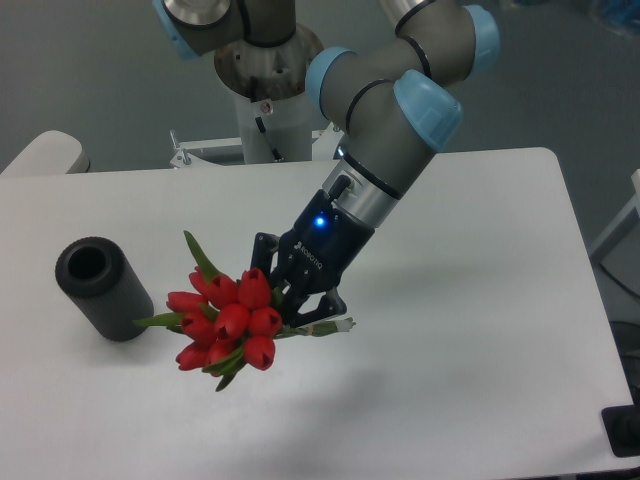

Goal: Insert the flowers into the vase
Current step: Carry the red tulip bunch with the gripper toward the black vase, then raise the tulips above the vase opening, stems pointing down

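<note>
The pincer (296,300) is clamped on the thin green stems of the flowers (228,322), whose red buds and green leaves fan out to its left, toward the camera, held above the white table (470,300). The stem ends poke out on the pincer's right side. Well to the left of the pincer, past the blooms, the dark vase (103,288) stands on the table, its round mouth open.
</note>
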Controlling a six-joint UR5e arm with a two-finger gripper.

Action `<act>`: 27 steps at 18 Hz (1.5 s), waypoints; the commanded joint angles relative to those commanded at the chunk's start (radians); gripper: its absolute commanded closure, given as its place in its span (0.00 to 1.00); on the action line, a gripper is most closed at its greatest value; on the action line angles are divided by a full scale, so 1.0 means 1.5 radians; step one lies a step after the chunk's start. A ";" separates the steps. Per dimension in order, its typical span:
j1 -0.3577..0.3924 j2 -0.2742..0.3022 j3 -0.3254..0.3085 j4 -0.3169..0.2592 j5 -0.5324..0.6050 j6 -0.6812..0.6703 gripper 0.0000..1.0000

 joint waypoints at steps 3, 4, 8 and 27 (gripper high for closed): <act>-0.006 0.009 -0.022 0.008 -0.011 -0.005 0.79; -0.008 0.010 -0.022 0.009 -0.012 -0.014 0.79; -0.044 0.019 -0.025 0.020 -0.012 -0.060 0.79; -0.126 0.046 -0.086 0.089 -0.202 -0.158 0.83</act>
